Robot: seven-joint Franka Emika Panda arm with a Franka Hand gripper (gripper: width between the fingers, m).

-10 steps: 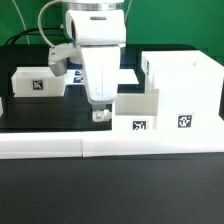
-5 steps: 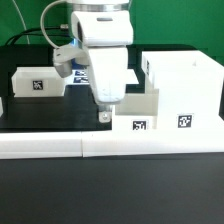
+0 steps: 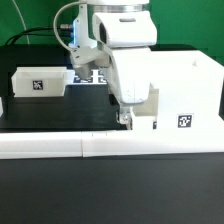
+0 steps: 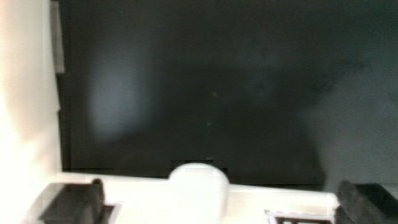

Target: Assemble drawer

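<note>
The drawer's large hollow white case (image 3: 185,85) stands at the exterior view's right, with a square tag on its front. A small white tray (image 3: 147,112) sits against the case's front left and is partly slid into the case. My gripper (image 3: 127,119) hangs low at this tray's front. In the wrist view my gripper (image 4: 217,206) is open. Its dark fingers (image 4: 73,204) stand wide on either side of the tray's rounded knob (image 4: 196,181) and do not touch it. A second tagged tray (image 3: 40,82) lies at the far left.
Long low white border bars (image 3: 70,146) run along the front edge of the black table. The marker board (image 3: 95,77) lies behind my arm, partly hidden. A white edge (image 4: 22,100) runs along one side of the wrist view.
My arm has moved to the exterior view's right and slightly lower. The small tray has slid right into the case, and most of that tray's tag is hidden.
</note>
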